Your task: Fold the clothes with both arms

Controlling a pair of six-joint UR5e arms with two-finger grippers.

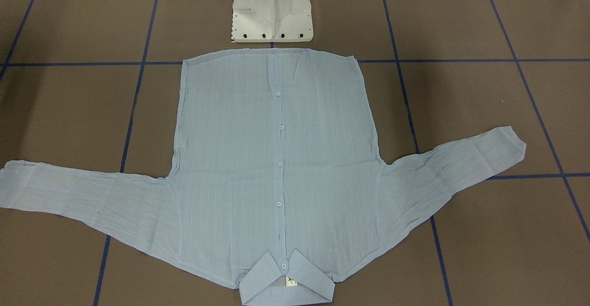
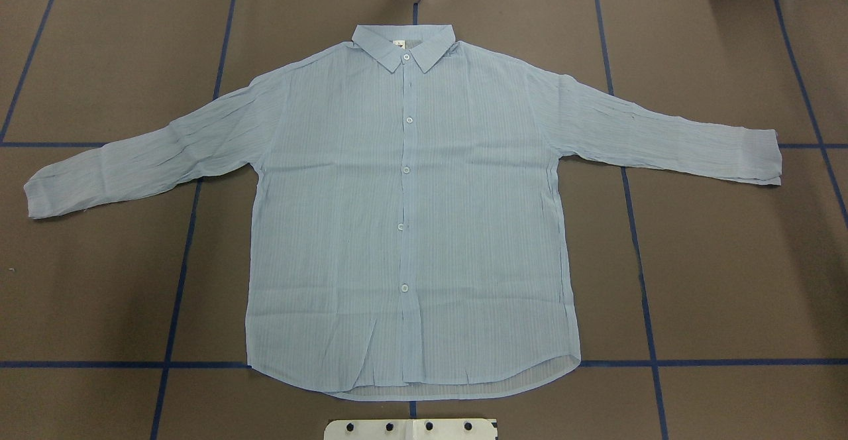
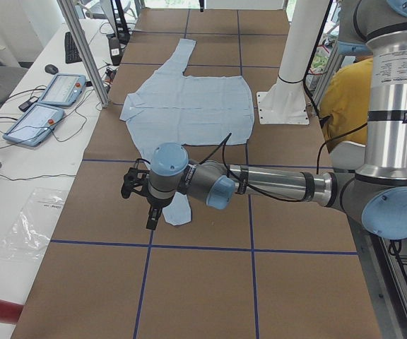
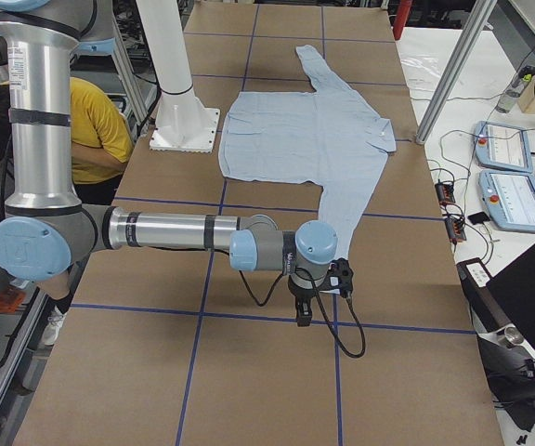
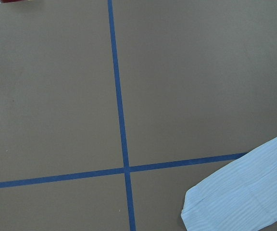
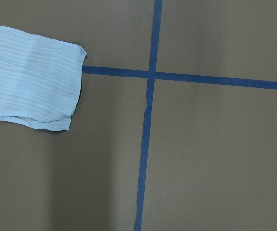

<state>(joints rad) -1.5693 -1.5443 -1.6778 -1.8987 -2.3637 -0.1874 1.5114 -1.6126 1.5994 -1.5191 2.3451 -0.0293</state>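
The shirt [image 2: 411,215] lies flat and buttoned on the counter [image 2: 729,261], collar at 12 o'clock, hem at 6, sleeves reaching toward 9 and 3. Open counter borders every edge. The left arm [image 3: 274,185] hovers by the 9 o'clock cuff [image 2: 40,195], the right arm [image 4: 175,229] by the 3 o'clock cuff [image 2: 762,155]. Whether either arm's jaws are spread cannot be told.

Left arm [image 3: 281,185]: upper tube upright, forearm stretched out level, wrist just past the cuff end of the near sleeve of the shirt [image 3: 189,106].
Left gripper [image 3: 150,219]: pointed straight down, raised above the shirt; finger spacing not readable.
Right arm [image 4: 170,230]: mirrored pose, wrist just past the opposite cuff.
Right gripper [image 4: 301,314]: pointed straight down, raised; finger spacing not readable.
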